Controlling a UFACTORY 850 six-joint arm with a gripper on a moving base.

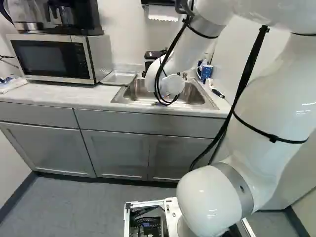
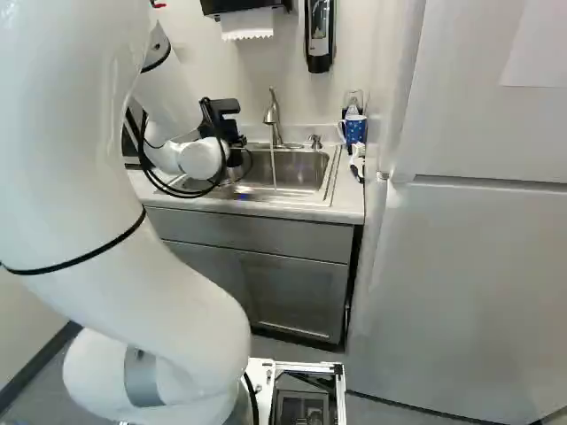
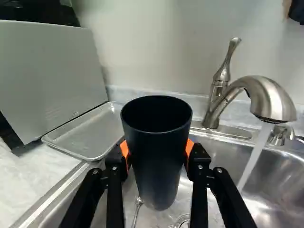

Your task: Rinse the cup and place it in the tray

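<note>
A black gripper (image 2: 232,135) pinches a dark cup (image 3: 159,166) between orange pads (image 3: 124,149) at nine and three o'clock, the cup's open mouth facing up, above the sink (image 3: 280,202). With twelve o'clock straight ahead of the gripper, a faucet (image 3: 273,95) stands at one o'clock, its running water (image 3: 254,159) apart from the cup. At eleven o'clock, beside the sink, lies a shallow metal tray (image 3: 90,133); at ten, a microwave (image 1: 54,58)

A pale wall (image 3: 147,47) stands ahead of the gripper (image 2: 232,133), a microwave (image 1: 54,58) to its left. Gray cabinets (image 1: 114,153) and floor (image 1: 74,207) lie below.
</note>
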